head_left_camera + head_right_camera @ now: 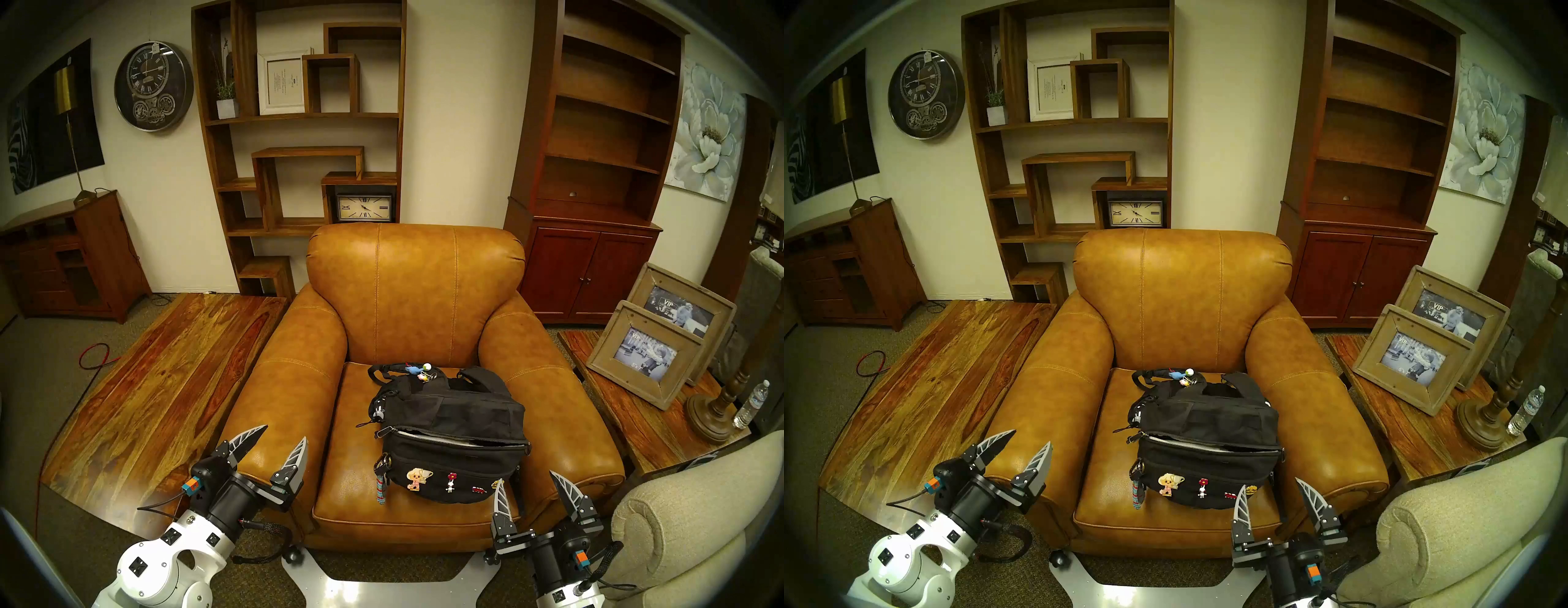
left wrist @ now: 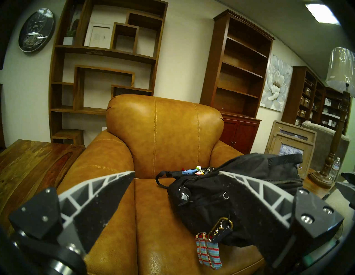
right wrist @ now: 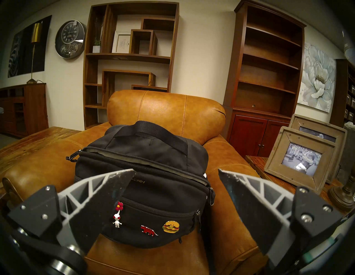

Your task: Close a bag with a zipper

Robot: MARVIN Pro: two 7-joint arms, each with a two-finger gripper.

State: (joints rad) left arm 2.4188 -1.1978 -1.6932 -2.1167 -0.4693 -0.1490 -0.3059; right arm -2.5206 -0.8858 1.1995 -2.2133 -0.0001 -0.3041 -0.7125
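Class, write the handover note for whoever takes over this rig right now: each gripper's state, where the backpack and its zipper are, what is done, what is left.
Left gripper: open, empty, above the armchair's left armrest, clear of the backpack.
Right gripper: open, empty, just in front of the backpack's right front corner, not touching.
Backpack: lying on the seat cushion, pin-covered pocket facing the robot.
Zipper: gaping open along most of its length; its pull seems to sit at the bag's right end.
Done: nothing yet.
Left: steady the bag, take the pull, draw the zipper shut.

White arm links, black wrists, grey ribbed gripper fingers point(image 1: 297, 456).
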